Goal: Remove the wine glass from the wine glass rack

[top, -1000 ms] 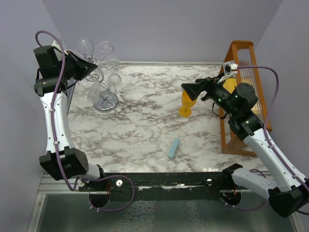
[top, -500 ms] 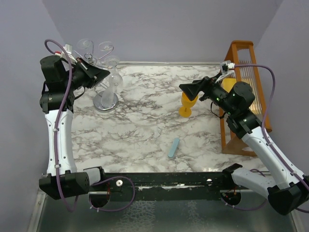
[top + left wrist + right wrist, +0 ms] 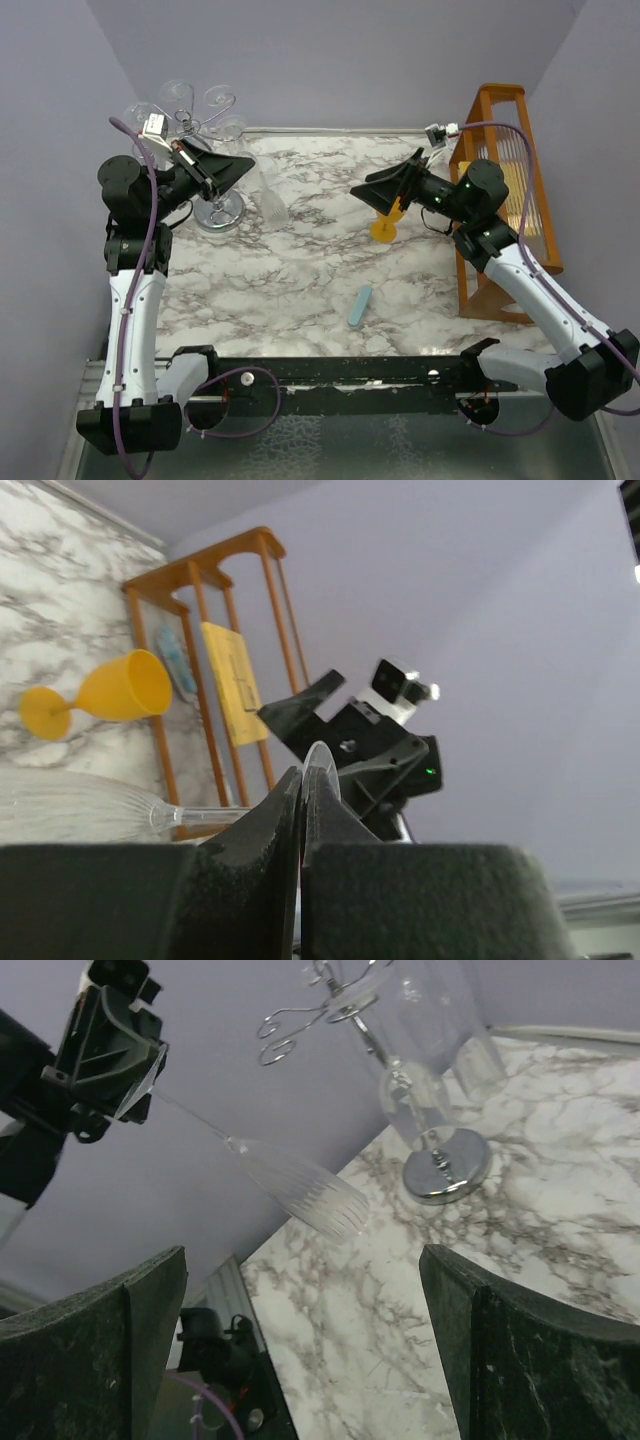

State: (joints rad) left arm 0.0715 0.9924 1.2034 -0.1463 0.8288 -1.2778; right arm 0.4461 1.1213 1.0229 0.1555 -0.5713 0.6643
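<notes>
Top cam: left gripper point(image 3: 238, 167) sits just right of the wine glass rack point(image 3: 218, 208), clamped onto the foot of the wine glass point(image 3: 272, 206). The glass is off the rack's arms. Its stem slants away from the claw and its bowl hangs just right of the rack base. The bowl is well clear of the table point(image 3: 300, 260). Other hanging glasses point(image 3: 176, 95) sit on the rack's loops. Right gripper point(image 3: 368, 190) is well right of the rack, in front of the orange goblet point(image 3: 384, 228).

Left wrist: fingers point(image 3: 270, 810) pinched together on the foot's thin rim. Stem and ribbed bowl point(image 3: 70, 805) run out to the left.

Right wrist: right gripper point(image 3: 300, 1290) spread wide, nothing in it. Glass point(image 3: 305, 1195) hangs from the left gripper point(image 3: 110, 1045), left of the rack point(image 3: 447, 1165) and apart from it.
</notes>
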